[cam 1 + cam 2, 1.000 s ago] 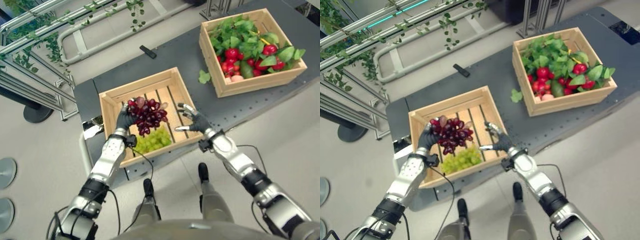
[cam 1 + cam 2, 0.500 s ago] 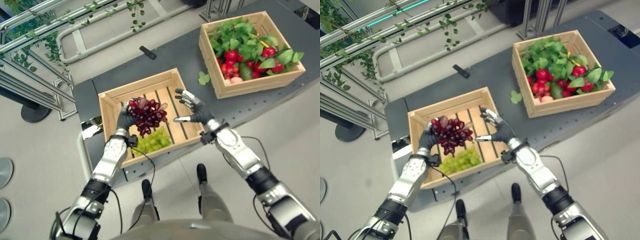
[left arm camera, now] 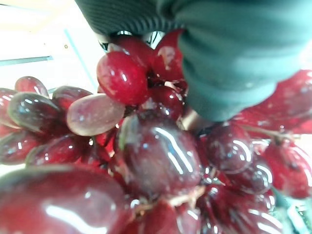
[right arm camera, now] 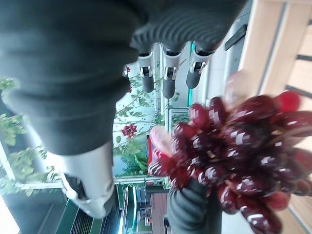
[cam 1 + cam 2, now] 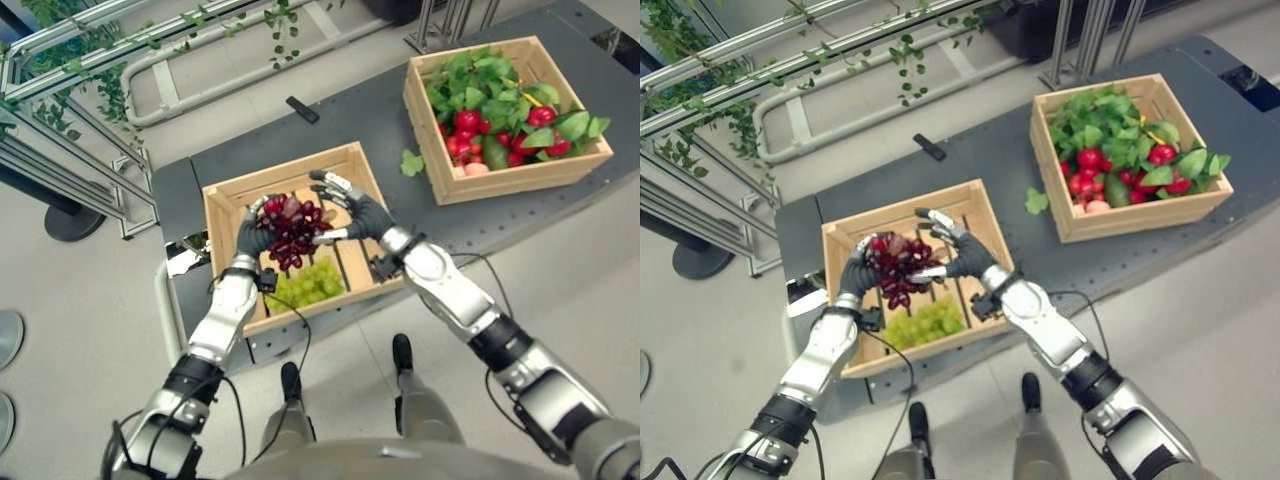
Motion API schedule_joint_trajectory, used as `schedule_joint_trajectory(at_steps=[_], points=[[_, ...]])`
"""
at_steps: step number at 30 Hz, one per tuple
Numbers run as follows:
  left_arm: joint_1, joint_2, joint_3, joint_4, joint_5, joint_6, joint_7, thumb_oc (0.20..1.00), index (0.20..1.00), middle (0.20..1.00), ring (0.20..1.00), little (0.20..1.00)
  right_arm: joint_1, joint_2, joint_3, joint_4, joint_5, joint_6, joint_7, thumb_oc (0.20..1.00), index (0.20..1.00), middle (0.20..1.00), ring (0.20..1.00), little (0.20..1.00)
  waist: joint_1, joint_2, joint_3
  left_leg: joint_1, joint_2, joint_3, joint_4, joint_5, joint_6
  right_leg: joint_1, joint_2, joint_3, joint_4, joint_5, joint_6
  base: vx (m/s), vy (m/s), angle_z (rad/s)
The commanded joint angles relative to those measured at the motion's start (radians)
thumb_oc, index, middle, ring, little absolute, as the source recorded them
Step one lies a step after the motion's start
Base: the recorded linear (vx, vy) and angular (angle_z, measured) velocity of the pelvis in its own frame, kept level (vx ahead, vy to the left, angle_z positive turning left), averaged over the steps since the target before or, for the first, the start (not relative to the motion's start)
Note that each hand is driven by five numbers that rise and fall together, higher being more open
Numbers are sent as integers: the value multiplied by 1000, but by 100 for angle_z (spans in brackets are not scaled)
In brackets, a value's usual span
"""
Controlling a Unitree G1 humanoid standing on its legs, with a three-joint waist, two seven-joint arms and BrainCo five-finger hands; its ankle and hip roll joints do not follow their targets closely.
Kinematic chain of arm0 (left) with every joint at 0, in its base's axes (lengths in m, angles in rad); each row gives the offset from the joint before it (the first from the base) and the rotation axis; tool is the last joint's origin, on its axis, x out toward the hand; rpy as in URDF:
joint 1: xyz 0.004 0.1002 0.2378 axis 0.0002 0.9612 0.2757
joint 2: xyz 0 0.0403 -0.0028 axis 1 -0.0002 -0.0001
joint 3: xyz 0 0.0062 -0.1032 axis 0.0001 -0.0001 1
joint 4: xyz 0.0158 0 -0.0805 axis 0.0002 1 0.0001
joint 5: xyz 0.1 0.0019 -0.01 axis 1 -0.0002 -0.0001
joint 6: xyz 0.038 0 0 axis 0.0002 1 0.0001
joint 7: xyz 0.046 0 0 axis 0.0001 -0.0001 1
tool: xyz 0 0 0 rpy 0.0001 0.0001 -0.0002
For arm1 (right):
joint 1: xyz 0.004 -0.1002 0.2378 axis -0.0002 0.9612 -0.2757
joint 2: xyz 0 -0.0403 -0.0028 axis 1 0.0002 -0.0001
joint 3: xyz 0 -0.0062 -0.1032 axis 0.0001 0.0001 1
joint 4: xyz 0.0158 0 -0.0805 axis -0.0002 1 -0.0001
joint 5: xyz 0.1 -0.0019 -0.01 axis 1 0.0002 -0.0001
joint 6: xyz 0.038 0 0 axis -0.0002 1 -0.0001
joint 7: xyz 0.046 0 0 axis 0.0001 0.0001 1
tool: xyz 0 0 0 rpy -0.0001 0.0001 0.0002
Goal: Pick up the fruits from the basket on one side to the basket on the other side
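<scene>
Grapes up in the air over the near crate! Starting on the left: the left hand (image 5: 249, 236) has its fingers curled round a dark red bunch of grapes (image 5: 291, 228), holding it above the slatted pale wooden crate (image 5: 232, 195) that sits on the left part of the dark grey perforated table (image 5: 380, 135). Down inside that crate, below the lifted bunch and toward the near wall, lies a pale green bunch of grapes (image 5: 309, 283). From the left wrist view the red grapes press right up against the camera, glossy and packed tight under the dark ribbed cover.

Moving to the middle: the right hand (image 5: 354, 211) reaches over the same crate, fingers spread and straight, thumb stretched toward the red bunch from its right side, tips at or just beside the grapes; whether they touch I cannot tell. Its own wrist view shows the fingers extended past the bunch, not wrapped on it.

Behind the crate, a small flat black bar-shaped object (image 5: 302, 109) lies on the table. Further right, a loose green leaf (image 5: 411, 162) rests on the table just beside the second pale wooden crate (image 5: 520, 180), which is heaped with green leaves and red round fruits (image 5: 467, 121). No readable writing or labels on anything.
</scene>
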Motion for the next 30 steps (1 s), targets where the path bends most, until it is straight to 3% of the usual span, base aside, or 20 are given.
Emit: schedule_joint_trajectory(at_steps=[1,13,30], points=[[-147,1,-54,19,27,-54,39,200,200,200,200,200,-85,48,19,-32,-8,-33,-17,1000,1000,1000,1000,1000,-11,8,-46,-77,18,-31,63,-2,-7,105,45,-20,40,-248,11,0,0,0],[-215,35,-53,13,33,-70,94,200,200,200,200,200,-208,103,71,24,-1,-24,-41,1000,1000,1000,1000,1000,-2,16,-56,-77,21,-42,62,3,-12,118,49,-27,42,-254,6,2,-2,4],[-192,104,79,-21,-82,-110,71,200,200,200,200,200,-117,-3,-54,-90,89,-64,-9,1000,1000,1000,1000,1000,-3,21,-63,-70,21,-50,64,2,-17,132,52,-36,44,-259,6,0,0,0]])
